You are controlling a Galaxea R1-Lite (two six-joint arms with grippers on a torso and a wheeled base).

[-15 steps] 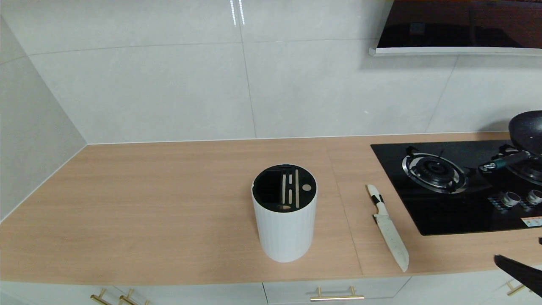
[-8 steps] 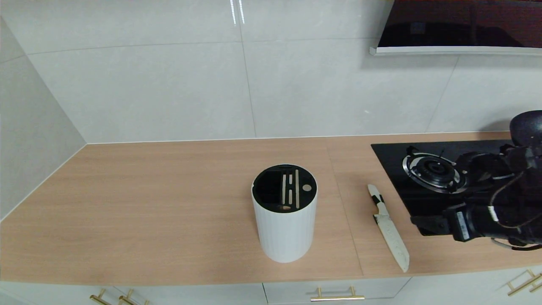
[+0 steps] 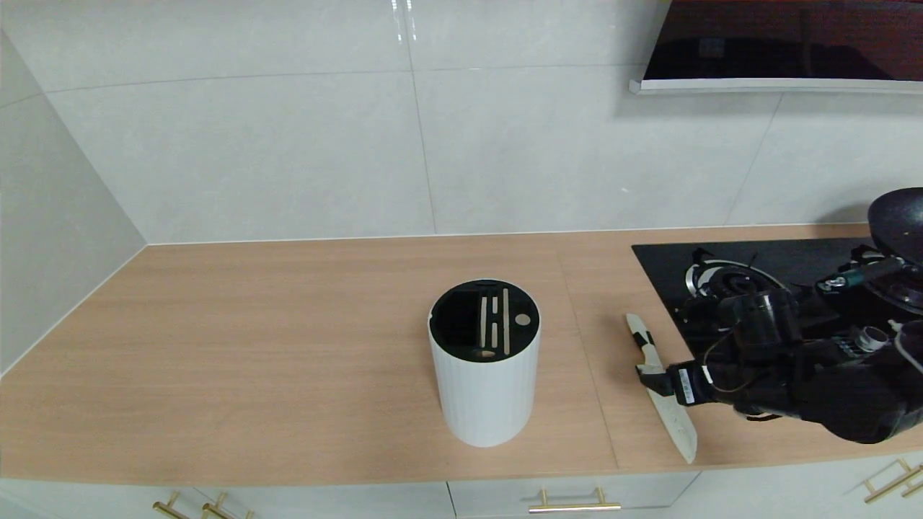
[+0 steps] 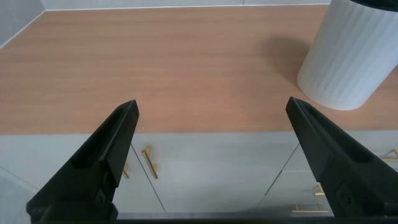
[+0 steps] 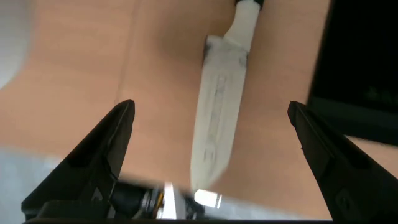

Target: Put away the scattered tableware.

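Looks like a home kitchen. Marked as such by a long wood-grain countertop (image 3: 288, 360) running left to right against a wall of large pale glossy tiles (image 3: 288, 144), with white cabinet fronts (image 3: 497, 499) and brass-coloured bar handles (image 3: 573, 507) along the near edge. Set into the counter at the right: a black glass gas hob (image 3: 663, 263) with a ringed burner (image 3: 703, 277) and round knobs (image 3: 870, 335) near its front, a dark pan (image 3: 898, 216) at the far right. Hung above that, a dark glass range hood (image 3: 779, 43). Standing mid-counter, a white ribbed knife holder (image 3: 484, 389) with slots in its black top; lying between it and the hob, a pale kitchen knife (image 3: 681, 432).
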